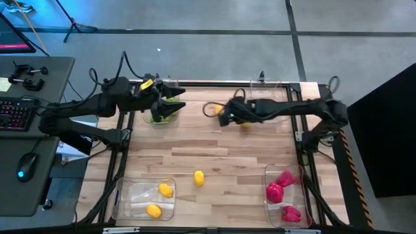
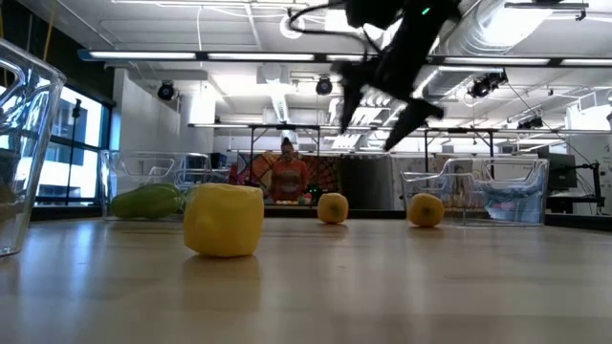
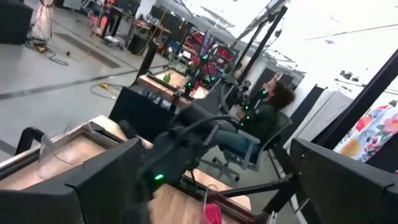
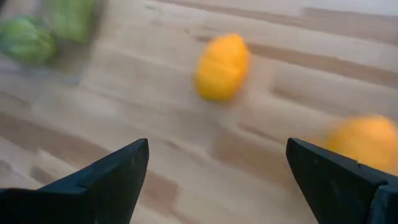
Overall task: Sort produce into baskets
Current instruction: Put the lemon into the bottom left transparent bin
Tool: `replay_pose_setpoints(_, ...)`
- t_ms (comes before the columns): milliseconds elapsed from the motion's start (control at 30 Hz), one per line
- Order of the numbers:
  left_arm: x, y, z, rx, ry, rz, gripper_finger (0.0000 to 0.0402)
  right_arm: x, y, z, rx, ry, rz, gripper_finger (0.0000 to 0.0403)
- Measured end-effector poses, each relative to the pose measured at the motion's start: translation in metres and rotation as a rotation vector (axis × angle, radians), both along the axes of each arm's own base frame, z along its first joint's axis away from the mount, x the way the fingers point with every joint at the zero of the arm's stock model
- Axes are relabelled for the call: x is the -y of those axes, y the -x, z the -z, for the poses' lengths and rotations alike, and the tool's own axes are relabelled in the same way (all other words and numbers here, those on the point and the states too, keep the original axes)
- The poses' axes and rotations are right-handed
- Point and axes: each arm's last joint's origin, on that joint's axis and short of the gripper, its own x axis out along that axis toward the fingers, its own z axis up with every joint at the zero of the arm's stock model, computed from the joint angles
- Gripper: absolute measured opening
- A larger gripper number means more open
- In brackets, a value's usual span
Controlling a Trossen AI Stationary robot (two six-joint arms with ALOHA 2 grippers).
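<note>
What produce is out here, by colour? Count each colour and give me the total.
Yellow pieces: 3
Orange pieces: 2
Magenta-red pieces: 3
Green pieces: 2 that can be made out
Total: 10

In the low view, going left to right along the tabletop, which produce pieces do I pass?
Green produce → big yellow piece nearest the camera → small orange piece → second orange piece, just left of a clear bin.
</note>
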Motion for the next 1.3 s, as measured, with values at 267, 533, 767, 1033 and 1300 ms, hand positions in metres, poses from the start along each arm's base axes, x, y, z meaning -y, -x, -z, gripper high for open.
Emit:
replay_pose_setpoints(267, 0.001, 0.004, -0.001, -0.005, -0.02, 0.01, 0.0395, 0.057, -0.034, 0.059, 0.046, -0.006, 0.099, 0.0369)
replay_pose_setpoints(533, 0.001, 0.004, -0.001, -0.006, -0.025, 0.029, 0.0395, 0.076, -0.059, 0.088, 0.031, 0.029, 0.109, 0.0369)
replay_pose_setpoints(767, 0.002, 0.004, -0.001, -0.006, -0.027, 0.066, 0.0395, 0.077, -0.074, 0.103, -0.039, 0.011, 0.107, 0.0369)
replay_pose_setpoints(1033, 0.002, 0.004, 0.0, -0.015, -0.026, 0.066, 0.0395, 0.07, -0.07, 0.107, -0.131, -0.021, 0.075, 0.0312)
replay_pose_setpoints(1300, 0.002, 0.004, 0.0, -0.015, -0.026, 0.066, 0.0395, 0.059, -0.057, 0.072, -0.196, 0.021, -0.087, 0.0187)
